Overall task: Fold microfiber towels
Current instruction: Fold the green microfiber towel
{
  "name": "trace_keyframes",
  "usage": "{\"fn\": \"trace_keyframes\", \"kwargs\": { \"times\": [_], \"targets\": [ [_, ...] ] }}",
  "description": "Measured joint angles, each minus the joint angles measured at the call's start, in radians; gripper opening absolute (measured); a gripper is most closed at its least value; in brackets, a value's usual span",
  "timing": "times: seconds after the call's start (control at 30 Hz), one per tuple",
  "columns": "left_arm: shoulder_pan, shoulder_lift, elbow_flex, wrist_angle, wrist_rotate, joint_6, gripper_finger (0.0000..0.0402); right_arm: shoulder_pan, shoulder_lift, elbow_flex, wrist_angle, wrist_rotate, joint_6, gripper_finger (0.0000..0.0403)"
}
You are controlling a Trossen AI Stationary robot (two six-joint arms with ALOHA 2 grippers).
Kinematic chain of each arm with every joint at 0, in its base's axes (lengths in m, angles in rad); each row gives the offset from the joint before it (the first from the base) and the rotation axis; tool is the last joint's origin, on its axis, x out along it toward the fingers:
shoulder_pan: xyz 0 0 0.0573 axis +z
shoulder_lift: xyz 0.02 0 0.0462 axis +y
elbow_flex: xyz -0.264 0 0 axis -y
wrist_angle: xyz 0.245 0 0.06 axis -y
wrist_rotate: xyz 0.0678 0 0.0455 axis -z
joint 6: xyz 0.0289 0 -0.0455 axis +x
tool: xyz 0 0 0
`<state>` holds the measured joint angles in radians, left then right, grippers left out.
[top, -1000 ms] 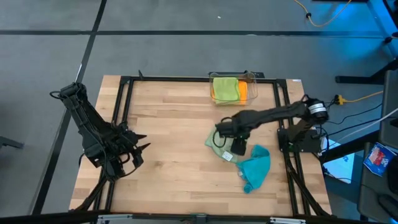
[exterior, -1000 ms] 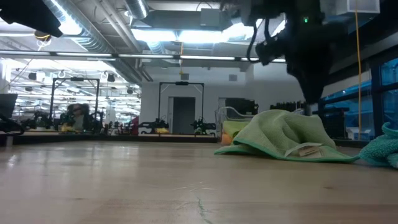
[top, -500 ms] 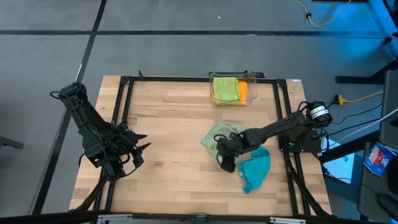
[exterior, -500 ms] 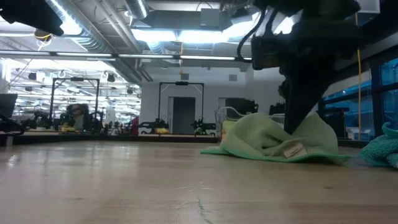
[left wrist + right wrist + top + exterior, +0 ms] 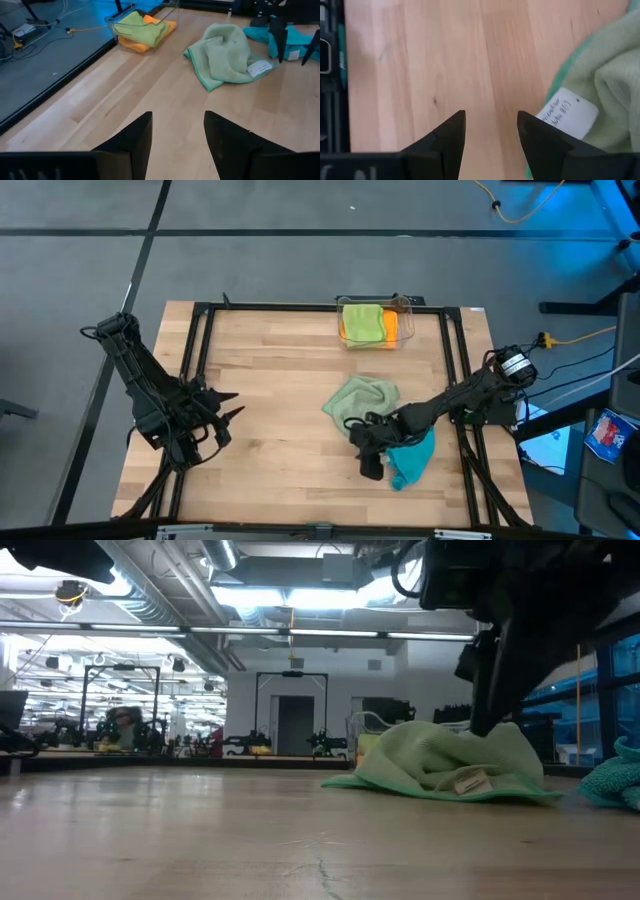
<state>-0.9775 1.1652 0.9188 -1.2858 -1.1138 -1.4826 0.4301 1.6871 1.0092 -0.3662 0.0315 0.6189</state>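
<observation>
Softness rules here: the sage green towel (image 5: pixel 358 400) lies crumpled just right of the tabletop's centre, limp and light, best pinched at a hemmed corner near its white tag (image 5: pixel 568 119). Beside it, the right gripper (image 5: pixel 368 463) hangs spread and empty; the left gripper (image 5: pixel 222 420) waits spread near the left edge. The teal towel (image 5: pixel 412 455) sits just beside. At the far edge, the clear bin (image 5: pixel 404 316) holds the lime green towel (image 5: pixel 361 322) over the orange towel (image 5: pixel 390 326).

The right gripper (image 5: pixel 369 460) hangs over bare wood just near of the crumpled sage towel (image 5: pixel 358 400), with the teal towel (image 5: pixel 413 455) at its right. The left gripper (image 5: pixel 222 420) waits at the table's left.
</observation>
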Motion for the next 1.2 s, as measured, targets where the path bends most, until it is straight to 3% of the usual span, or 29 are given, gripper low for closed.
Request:
{"fn": "trace_keyframes", "kwargs": {
  "times": [0.37, 0.57, 1.2],
  "targets": [
    [0.0, 0.0, 0.0, 0.011, -0.001, 0.0, 0.0172, -0.001, 0.0, 0.002, 0.102, 0.001, 0.001, 0.0182],
    [0.0, 0.0, 0.0, 0.017, -0.003, 0.0, 0.0172, 0.0, 0.0, 0.0, 0.101, 0.005, -0.128, 0.0182],
    [0.0, 0.0, 0.0, 0.017, -0.003, 0.001, 0.0172, 0.064, 0.0, -0.002, -0.067, 0.001, 0.005, 0.0182]
  ]
}}
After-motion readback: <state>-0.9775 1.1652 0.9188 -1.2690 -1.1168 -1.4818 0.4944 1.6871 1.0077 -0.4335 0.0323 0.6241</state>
